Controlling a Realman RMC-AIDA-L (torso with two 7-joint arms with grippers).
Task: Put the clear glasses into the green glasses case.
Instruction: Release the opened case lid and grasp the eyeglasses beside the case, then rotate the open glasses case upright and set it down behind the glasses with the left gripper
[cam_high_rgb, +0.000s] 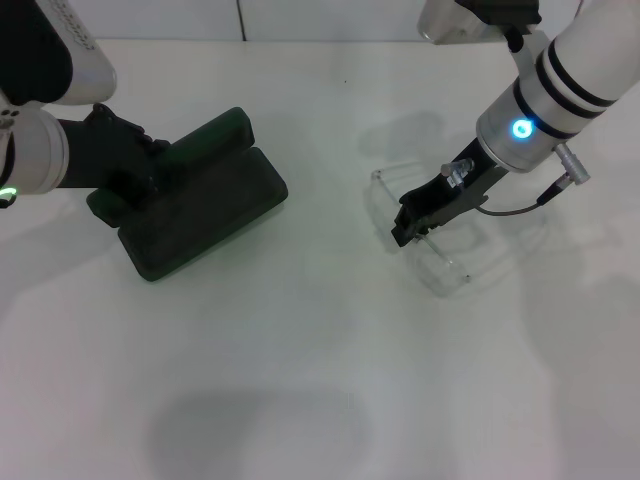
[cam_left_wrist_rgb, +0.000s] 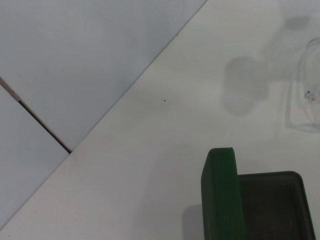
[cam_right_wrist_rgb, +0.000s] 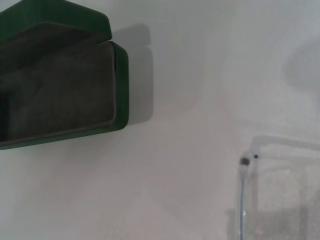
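1. Dark green hard shell forms the green glasses case (cam_high_rgb: 200, 200), which is seen lying open on the white table (cam_high_rgb: 320, 380), on the robot's left side, with its lid raised and its dark lining exposed.
2. In the right wrist view the case (cam_right_wrist_rgb: 60, 75) is shown open, with a grey inner tray edged by a green rim.
3. In the left wrist view the upright lid and part of the tray of the case (cam_left_wrist_rgb: 220, 195) are seen from behind.
4. The left gripper (cam_high_rgb: 125, 165) is placed at the case's far left end, against the lid and hinge side; whether its fingers are clenched or released cannot be told.
5. The clear glasses (cam_high_rgb: 425, 230) are found on the table on the robot's right, well apart from the case.
6. The right gripper (cam_high_rgb: 420, 218) is lowered onto the glasses, over the frame; whether its black fingers are closed on the frame cannot be told.
7. A corner of the glasses (cam_right_wrist_rgb: 270, 190) is visible in the right wrist view.
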